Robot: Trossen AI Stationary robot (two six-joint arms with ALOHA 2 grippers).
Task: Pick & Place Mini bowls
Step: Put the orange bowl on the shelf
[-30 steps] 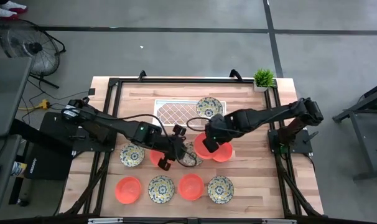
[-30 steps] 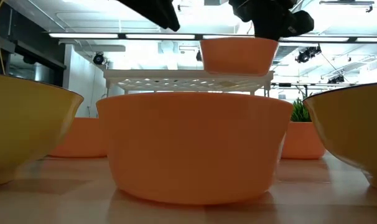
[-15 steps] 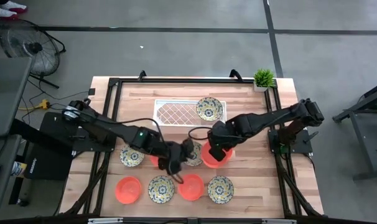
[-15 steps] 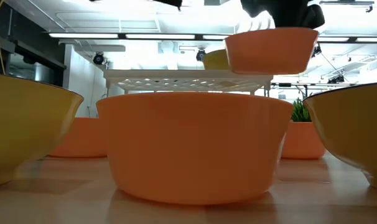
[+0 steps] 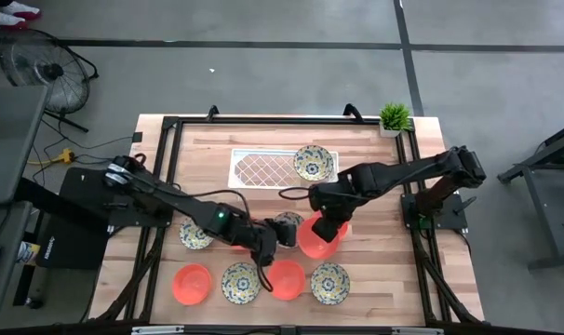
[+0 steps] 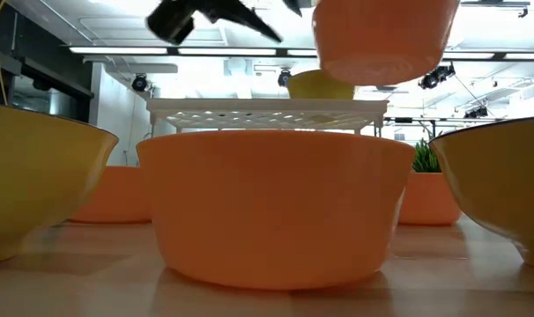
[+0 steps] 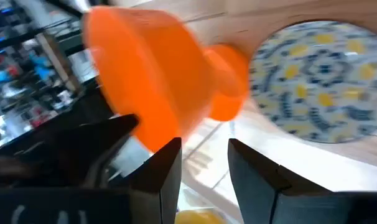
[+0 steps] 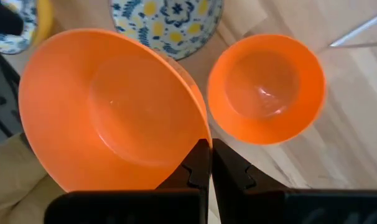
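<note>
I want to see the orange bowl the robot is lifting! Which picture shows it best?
The right wrist view: the orange bowl fills it, its rim pinched in the right gripper. The low view shows only its underside in the air, the high view most of it beneath the arm, and the left wrist view a blurred side.

Layout from above: tray (image 5: 268,168) at table (image 5: 198,140) rear, one bowl (image 5: 313,162) on its right end; four bowls (image 5: 241,282) along the front edge; plant (image 5: 393,117) at the rear right corner.

Orange and floral mini bowls (image 5: 240,282), mid-table
</note>
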